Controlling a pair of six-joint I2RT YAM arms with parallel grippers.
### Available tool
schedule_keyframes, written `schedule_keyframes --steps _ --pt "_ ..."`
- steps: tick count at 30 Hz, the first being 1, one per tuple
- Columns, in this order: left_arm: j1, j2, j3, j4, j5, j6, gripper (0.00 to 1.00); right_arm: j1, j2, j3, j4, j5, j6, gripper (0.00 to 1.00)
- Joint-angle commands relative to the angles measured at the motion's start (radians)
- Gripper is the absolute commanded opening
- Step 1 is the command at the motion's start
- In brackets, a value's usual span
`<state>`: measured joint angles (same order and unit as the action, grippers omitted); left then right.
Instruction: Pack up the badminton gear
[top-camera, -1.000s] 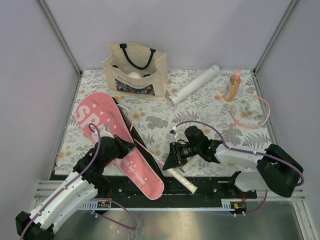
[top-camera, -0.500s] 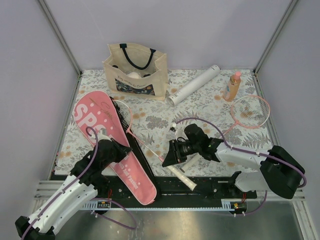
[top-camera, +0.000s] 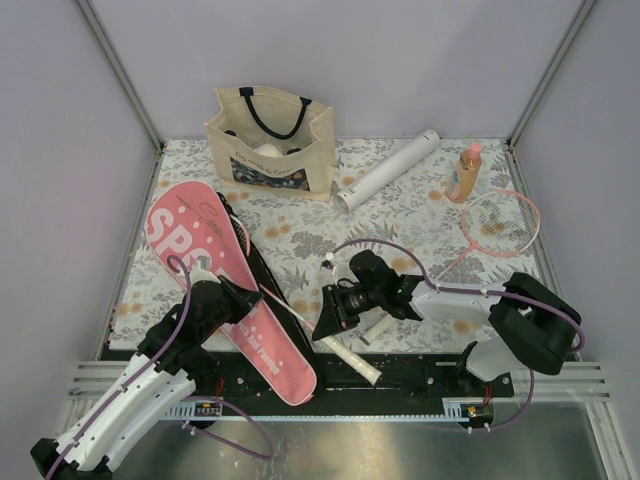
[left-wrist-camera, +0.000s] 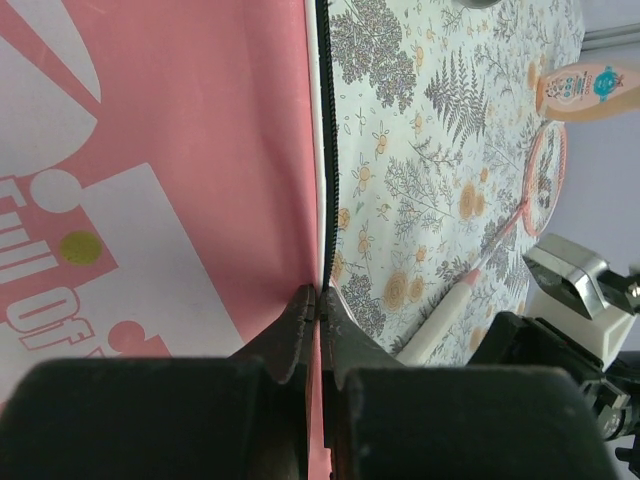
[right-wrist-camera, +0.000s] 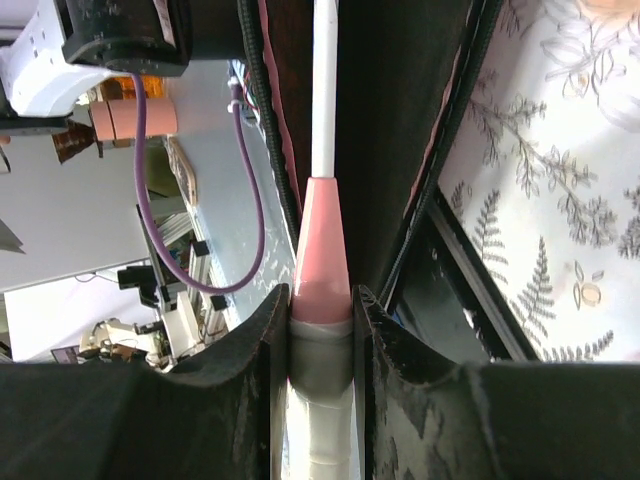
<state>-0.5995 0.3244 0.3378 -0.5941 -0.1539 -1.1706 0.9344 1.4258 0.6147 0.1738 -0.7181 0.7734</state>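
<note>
At the lower left of the overhead view, my left gripper (top-camera: 232, 298) is pinching fully closed on the open edge of the pink case (top-camera: 200, 240). My wrist view shows the two fingertips meeting right on the seam beside the zip. The case is lying slanted from the upper left down toward the bottom centre. Over the last second it has been swinging a little as I tug it, so its dark opening is now facing the middle of the frame.

Just right of that, the first racket (top-camera: 350, 358) is sliding in. A second ago its pink rim was showing beside the case, and now the head is almost all hidden under the flap. A bit of the rim still shows, and the shaft and the white handle are sticking out, toward the bottom centre.

My right gripper (top-camera: 333, 312) is clamping narrowly around that handle where the pink cone meets the grip. It has been travelling leftward, pushing the racket deeper. I am judging this racket as nearly packed (the handle is not in yet).

Further right, the white tube (top-camera: 390, 170) at upper centre and the second racket (top-camera: 500, 220) at the upper right are lying out in the open, untouched.
</note>
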Motion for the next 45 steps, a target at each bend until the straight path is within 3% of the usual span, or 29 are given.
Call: schedule_keyframes --steps 1,10,19,34,42,43,45 --pt "-0.003 0.015 0.023 0.077 0.027 0.02 0.0 0.006 0.09 0.103 0.167 -0.029 0.026 0.0" --pt "-0.003 0.024 0.035 0.079 0.063 0.046 0.0 0.003 0.336 0.312 0.225 0.011 -0.046 0.0" --pt "-0.003 0.001 0.036 0.07 0.112 -0.03 0.0 0.001 0.525 0.43 0.337 0.085 -0.039 0.0" --pt "-0.003 -0.025 -0.034 0.12 0.09 -0.181 0.0 0.063 0.536 0.385 0.4 0.442 0.177 0.0" --pt "-0.003 0.031 -0.025 0.099 0.06 -0.17 0.0 0.076 0.536 0.395 0.363 0.479 0.216 0.0" --pt "-0.003 0.05 -0.01 0.087 0.056 -0.156 0.03 0.078 0.53 0.396 0.356 0.477 0.202 0.0" --pt "-0.003 0.097 0.041 -0.007 0.031 -0.135 0.28 0.078 0.533 0.402 0.342 0.467 0.188 0.0"
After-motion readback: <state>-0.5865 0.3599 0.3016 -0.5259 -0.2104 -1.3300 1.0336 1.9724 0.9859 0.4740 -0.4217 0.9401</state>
